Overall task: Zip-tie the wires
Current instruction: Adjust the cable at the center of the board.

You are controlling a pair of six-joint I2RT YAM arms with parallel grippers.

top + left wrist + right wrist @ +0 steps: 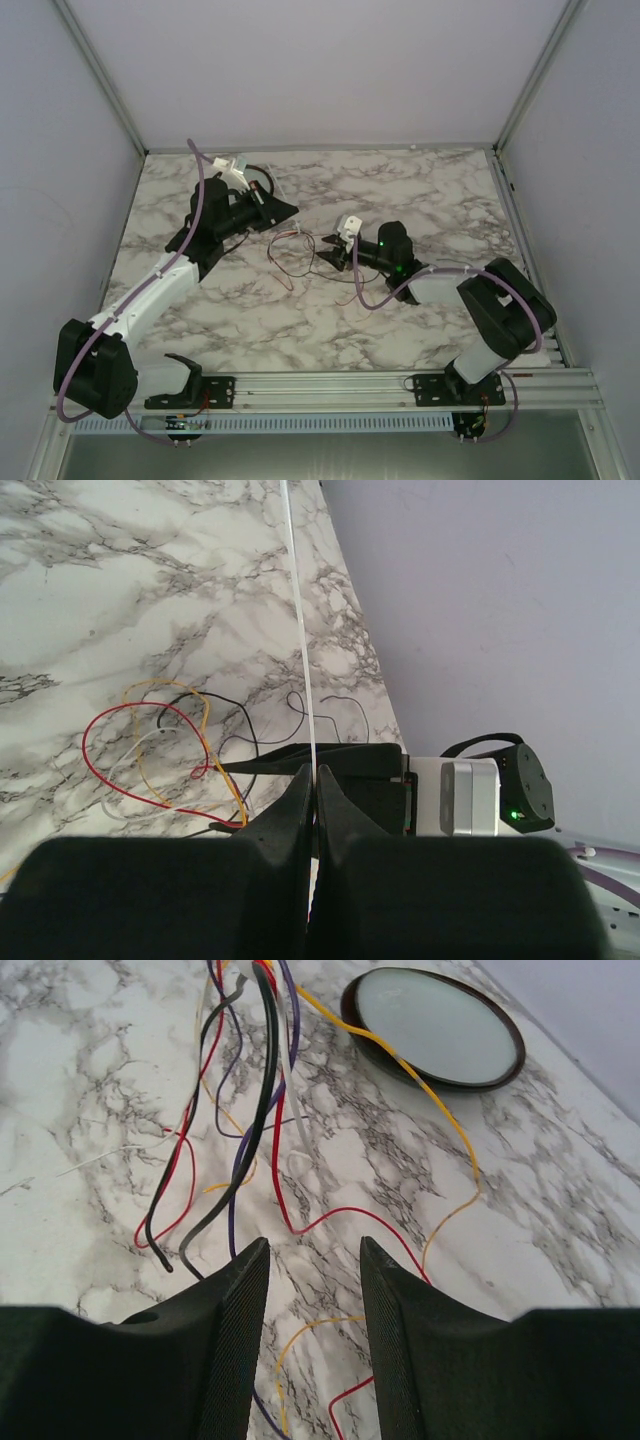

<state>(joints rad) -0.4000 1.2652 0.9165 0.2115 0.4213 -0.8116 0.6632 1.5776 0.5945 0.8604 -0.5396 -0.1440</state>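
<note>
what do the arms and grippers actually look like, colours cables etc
Both match: black rounded joint housings joined by white links, on the left arm and right arm alike. A thick lilac cable loops along each. Small green lights glow on the right arm. The left gripper and right gripper have black tapering fingers, the right's finely ribbed inside.

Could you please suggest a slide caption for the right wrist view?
Right gripper, open, facing a tangle of wires on a marble table, a round dish beyond.

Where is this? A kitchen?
Probably a robot work booth, not a kitchen: plain walls box in a marble-look table, left arm and right arm bolted to a rail, loose wires.
</note>
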